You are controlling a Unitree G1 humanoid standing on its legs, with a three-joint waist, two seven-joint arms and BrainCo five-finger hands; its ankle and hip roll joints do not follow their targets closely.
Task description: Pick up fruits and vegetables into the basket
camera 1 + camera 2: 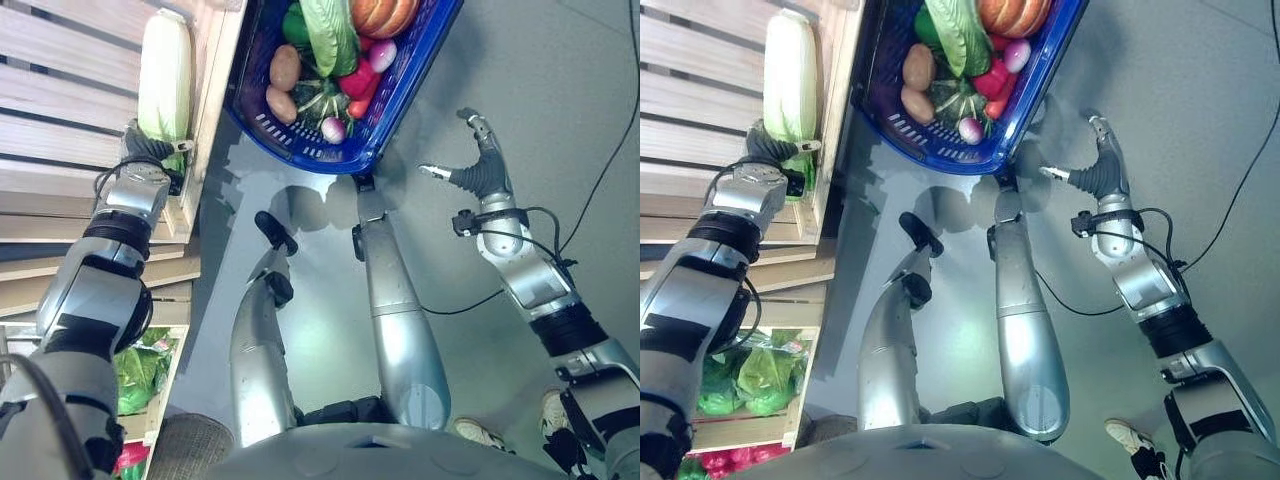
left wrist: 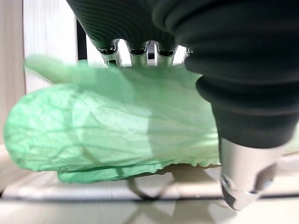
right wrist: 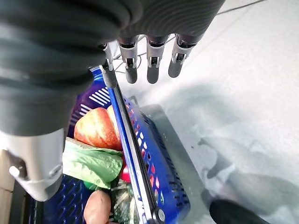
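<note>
A long pale-green napa cabbage (image 1: 165, 75) lies on the wooden slatted shelf (image 1: 60, 100) at the left. My left hand (image 1: 142, 152) is at its lower end, and the left wrist view has the cabbage (image 2: 112, 135) lying between the thumb (image 2: 243, 177) and the rest of the hand. The blue basket (image 1: 400, 100) stands raised above the floor ahead. It holds an orange pumpkin (image 1: 382, 15), a green leafy vegetable (image 1: 330, 35), two potatoes (image 1: 285, 68), a red pepper (image 1: 358, 80) and a small radish (image 1: 333, 128). To the right of the basket my right hand (image 1: 480, 165) hangs open with straight fingers (image 3: 154, 65) near the rim (image 3: 135, 154).
A lower crate (image 1: 140, 370) under the shelf holds green leafy vegetables. Grey floor spreads to the right of the basket. A person's white shoe (image 1: 1130, 435) shows at the lower right.
</note>
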